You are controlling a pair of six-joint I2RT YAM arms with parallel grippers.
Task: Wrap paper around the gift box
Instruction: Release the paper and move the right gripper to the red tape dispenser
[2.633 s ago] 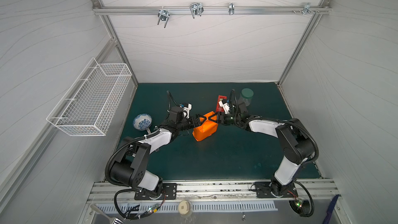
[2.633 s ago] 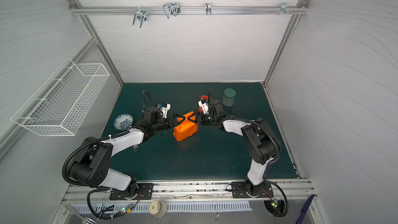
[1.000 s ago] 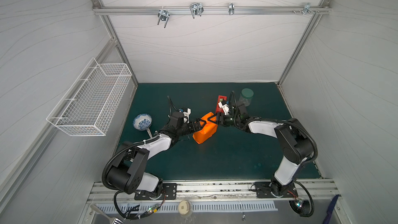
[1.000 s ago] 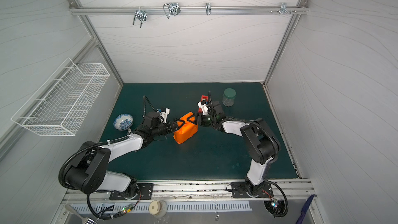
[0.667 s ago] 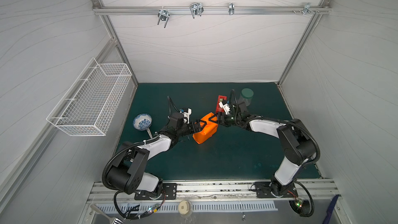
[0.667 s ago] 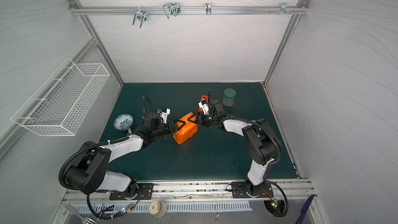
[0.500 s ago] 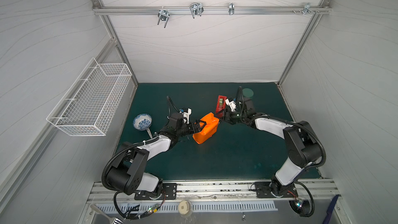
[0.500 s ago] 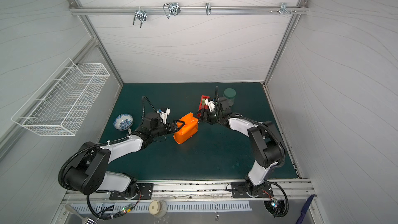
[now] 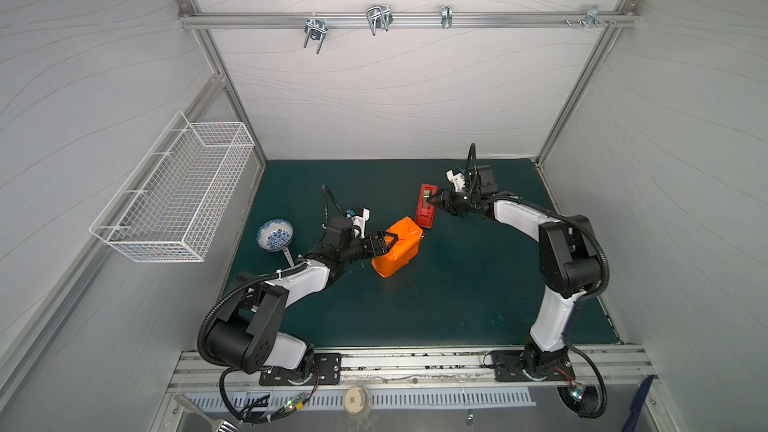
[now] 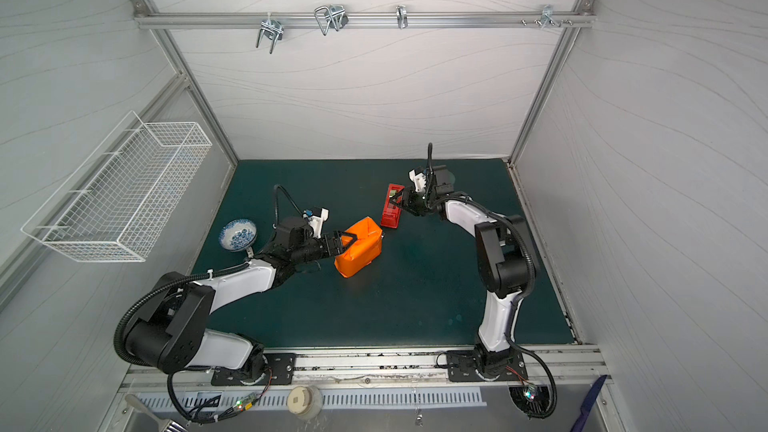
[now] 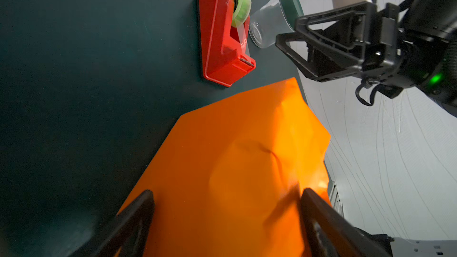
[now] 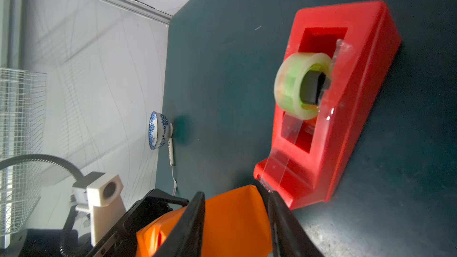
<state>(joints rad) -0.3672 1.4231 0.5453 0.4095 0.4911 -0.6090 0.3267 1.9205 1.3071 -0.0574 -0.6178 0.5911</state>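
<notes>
Right gripper (image 9: pixel 433 201) has left the paper (image 9: pixel 401 249) for the tape dispenser (image 9: pixel 424 214), jaws part-spread and empty. The left gripper (image 9: pixel 384 241) straddles the folds with jaws wide, likely pinning them.

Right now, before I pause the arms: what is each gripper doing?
Left gripper: jaws wide around the paper; grip cannot be told.
Right gripper: open, empty.

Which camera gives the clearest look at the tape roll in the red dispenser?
The right wrist view: the tape roll sits close up in the red tape dispenser, slightly blurred. The left wrist view shows it smaller, at an angle. In both top views it is only a greenish speck.
</notes>
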